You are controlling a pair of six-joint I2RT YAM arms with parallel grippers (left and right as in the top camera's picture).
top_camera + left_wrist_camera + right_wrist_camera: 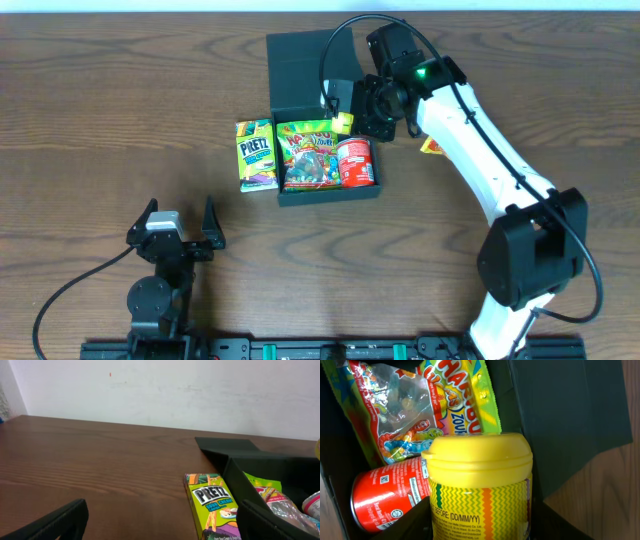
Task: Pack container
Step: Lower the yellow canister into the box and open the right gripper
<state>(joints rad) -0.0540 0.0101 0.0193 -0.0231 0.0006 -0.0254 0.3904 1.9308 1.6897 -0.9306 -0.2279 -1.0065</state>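
Note:
The container [285,196], a dark square box with its flap lid [300,65] laid open behind it, sits mid-table. Inside lie a Haribo gummy bag [308,155] and a red can [353,162]. My right gripper [356,112] hovers over the container's back right corner, shut on a yellow tub [343,123]. In the right wrist view the tub [480,485] fills the space between the fingers, above the red can [390,495] and the gummy bag [415,410]. My left gripper [176,226] stands open near the front left, holding nothing.
A yellow-green Pretz box [256,155] lies on the table against the container's left wall, also seen in the left wrist view [212,505] ahead of the open fingers [55,522]. A small yellow and red packet [432,147] peeks out under the right arm.

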